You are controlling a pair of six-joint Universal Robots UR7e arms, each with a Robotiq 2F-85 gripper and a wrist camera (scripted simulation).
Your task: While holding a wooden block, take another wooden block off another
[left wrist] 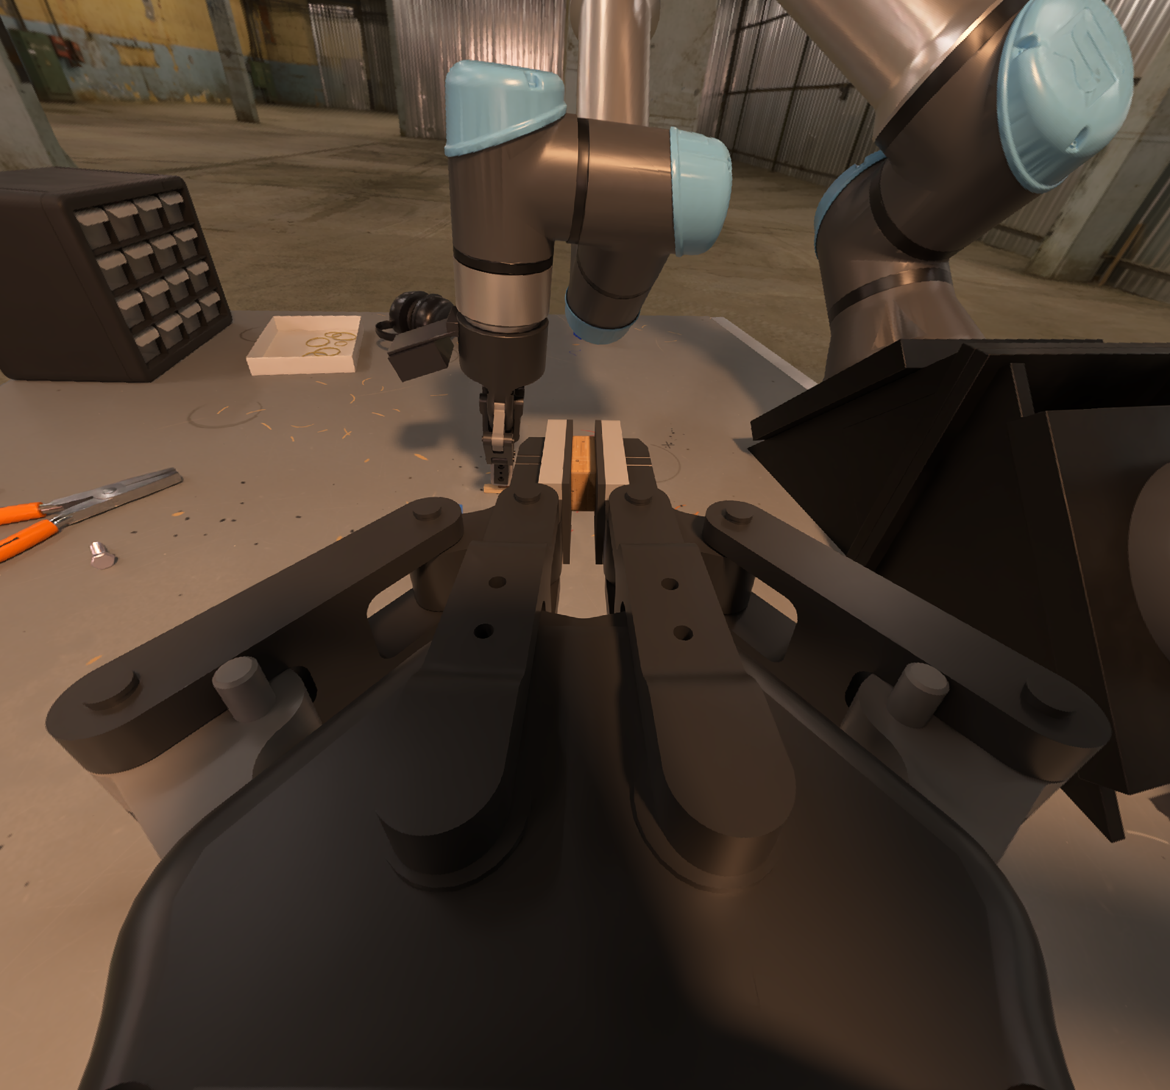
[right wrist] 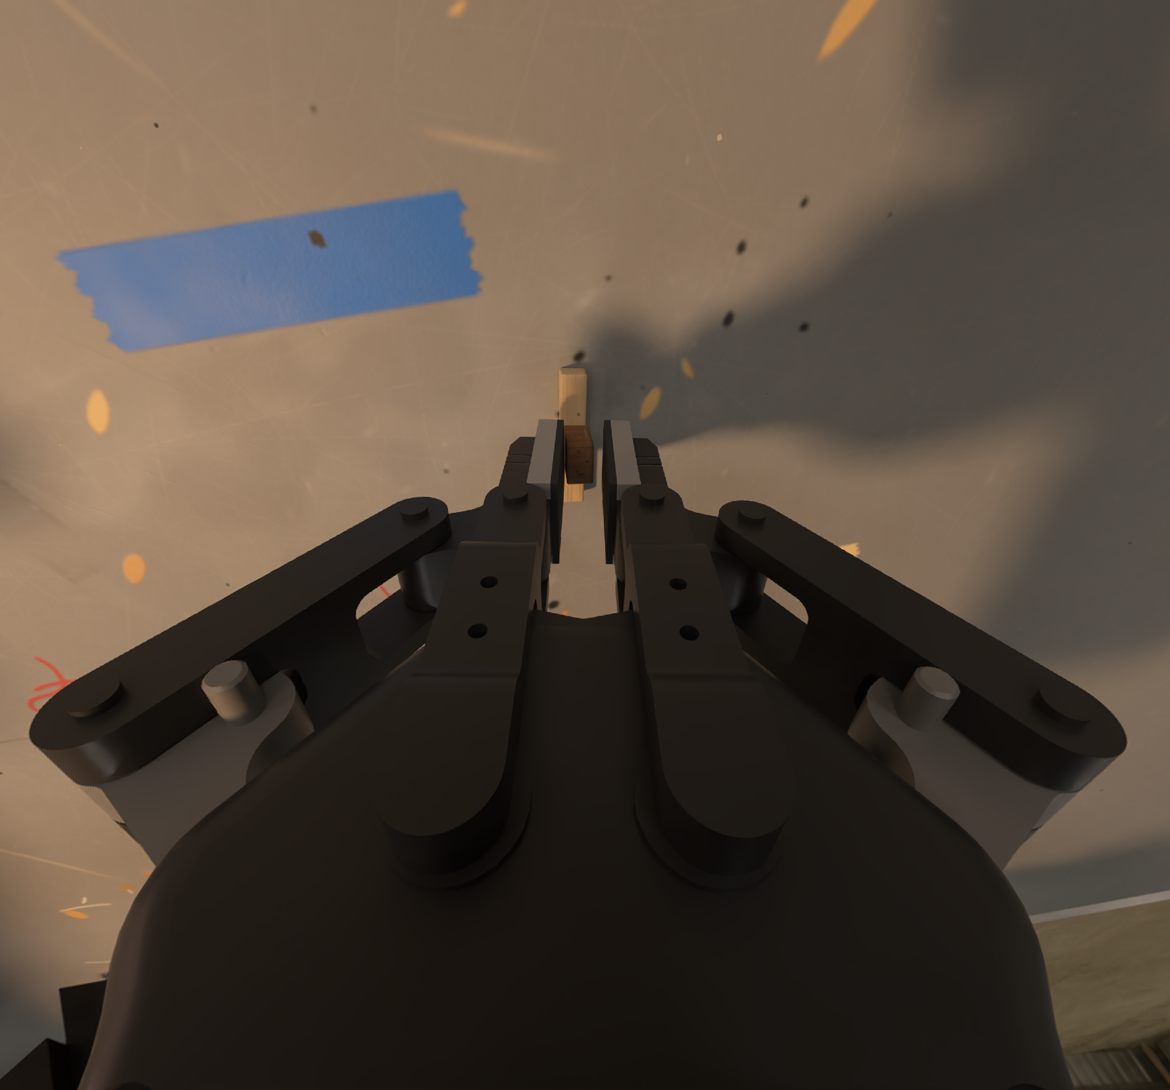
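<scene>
In the left wrist view, my left gripper (left wrist: 583,458) is shut on a light wooden block (left wrist: 583,469) and holds it above the grey table (left wrist: 253,489). Beyond it, my right gripper (left wrist: 502,477) points straight down onto a pale block (left wrist: 495,488) lying on the table. In the right wrist view, a small dark brown block (right wrist: 578,455) sits on top of a long pale block (right wrist: 573,391). My right gripper (right wrist: 583,451) straddles the dark block with its jaws narrow. The left pad touches the block and a thin gap shows at the right pad.
A black drawer cabinet (left wrist: 107,274), a white tray (left wrist: 304,363) of rubber bands and headphones (left wrist: 415,312) stand at the back. Orange-handled pliers (left wrist: 82,505) and a bolt (left wrist: 101,555) lie at the left. A black box (left wrist: 949,489) stands at the right. Blue tape (right wrist: 278,271) is on the table.
</scene>
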